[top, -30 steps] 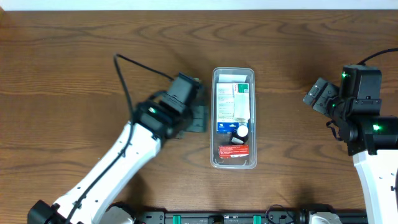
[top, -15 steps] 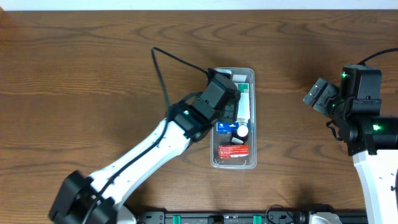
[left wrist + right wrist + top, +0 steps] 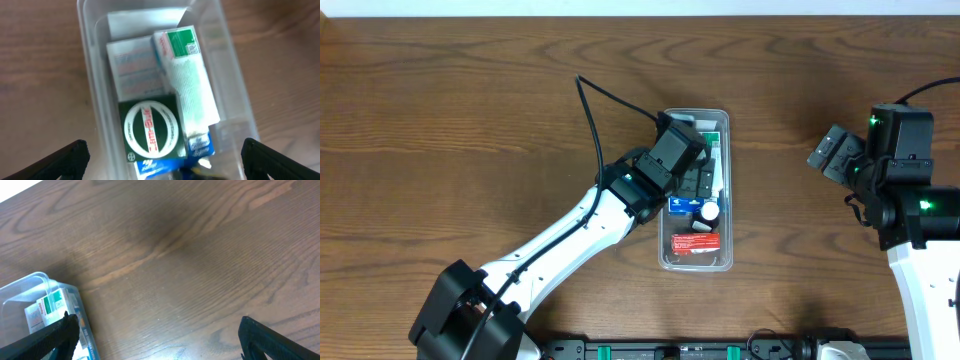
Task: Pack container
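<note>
Where the brown wooden worktop (image 3: 440, 110) is seen from overhead, the container (image 3: 697, 265) is found at its middle, set lengthwise away from the robot's base.

The left arm (image 3: 570, 235) is stretched diagonally to the tub. The left gripper (image 3: 692, 178) is held above the container's far half, with its jaws spread wide and nothing between them.

The right gripper (image 3: 828, 155) is held over bare wood well apart from the tub, its jaws likewise apart and empty.

Contents as noted from the left wrist view:
- A long white box with a green end (image 3: 187, 80) is laid along the right wall.
- A pale printed box (image 3: 132, 70) is laid beside it, to the left.
- A dark green box with a white oval (image 3: 150, 132) is laid nearer the camera, over a blue box (image 3: 197, 145).

From overhead, a red box (image 3: 695, 241) and a small white cap (image 3: 708, 212) are seen at the near end.
</note>
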Action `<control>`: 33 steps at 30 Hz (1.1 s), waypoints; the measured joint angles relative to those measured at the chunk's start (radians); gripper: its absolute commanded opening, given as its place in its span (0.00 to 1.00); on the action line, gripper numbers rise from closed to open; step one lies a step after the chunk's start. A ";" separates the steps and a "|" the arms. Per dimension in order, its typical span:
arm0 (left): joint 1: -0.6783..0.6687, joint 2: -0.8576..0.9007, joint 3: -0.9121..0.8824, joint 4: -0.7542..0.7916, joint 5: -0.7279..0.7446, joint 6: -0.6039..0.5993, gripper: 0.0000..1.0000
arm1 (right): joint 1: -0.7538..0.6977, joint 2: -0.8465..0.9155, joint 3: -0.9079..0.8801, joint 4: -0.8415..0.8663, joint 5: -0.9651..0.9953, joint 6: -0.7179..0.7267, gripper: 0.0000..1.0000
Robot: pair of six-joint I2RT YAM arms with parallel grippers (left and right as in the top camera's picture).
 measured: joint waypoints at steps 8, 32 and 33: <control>0.005 -0.035 0.053 -0.089 -0.023 0.003 0.98 | 0.000 0.000 0.000 0.000 0.000 0.000 0.99; 0.623 -0.442 0.065 -0.540 -0.087 0.151 0.98 | 0.000 0.000 0.000 0.000 0.000 0.000 0.99; 0.641 -0.451 0.065 -0.549 -0.090 0.156 0.98 | 0.000 0.000 0.000 0.000 0.000 0.000 0.99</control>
